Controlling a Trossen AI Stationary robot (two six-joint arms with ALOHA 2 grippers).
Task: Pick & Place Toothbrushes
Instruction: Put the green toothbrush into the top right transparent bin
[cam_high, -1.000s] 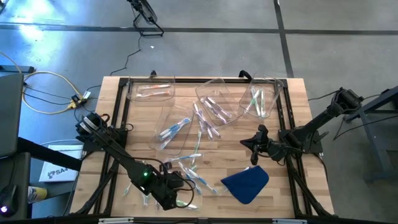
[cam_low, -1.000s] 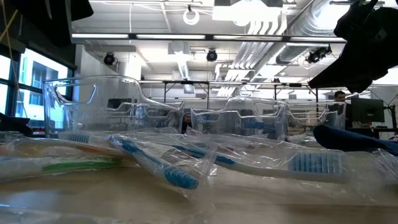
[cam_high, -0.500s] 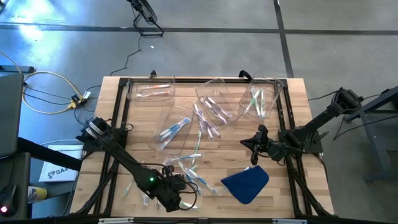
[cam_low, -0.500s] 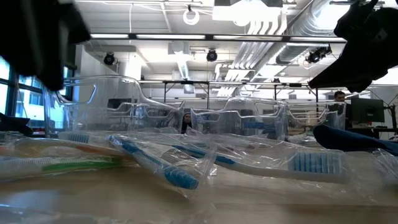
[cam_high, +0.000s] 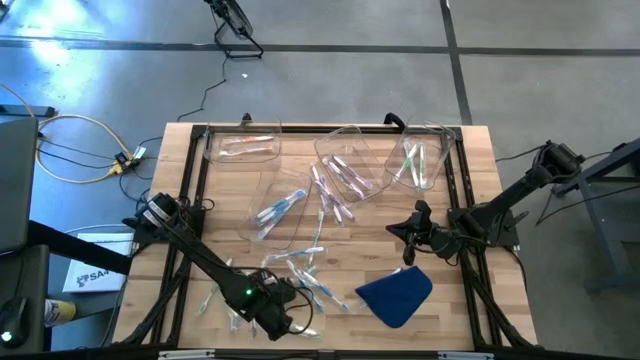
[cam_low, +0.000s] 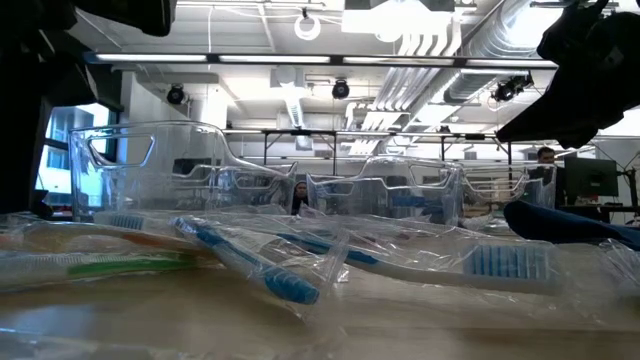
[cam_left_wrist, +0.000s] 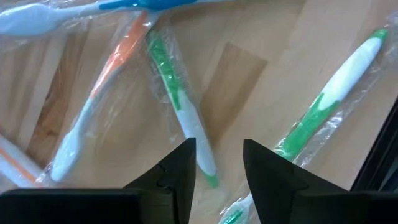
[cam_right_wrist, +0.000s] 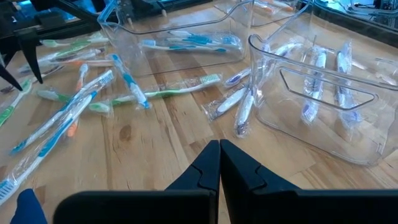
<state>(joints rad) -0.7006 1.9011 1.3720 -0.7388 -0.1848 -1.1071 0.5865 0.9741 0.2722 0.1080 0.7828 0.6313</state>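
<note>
With fingers parted, left tool (cam_left_wrist: 216, 163) above green toothbrush (cam_left_wrist: 179, 107).

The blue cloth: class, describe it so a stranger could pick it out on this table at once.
Start at the wooden table and go to its near edge on the right arm's side. The blue cloth lies crumpled there, just below the right gripper. It is the only dark, solid, soft thing among clear bins and wrapped toothbrushes.

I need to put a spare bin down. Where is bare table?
Bare wood lies between the left rail and the blue-brush bin, and along the front right by the blue cloth. Crowded: the loose toothbrushes around the left gripper.
</note>
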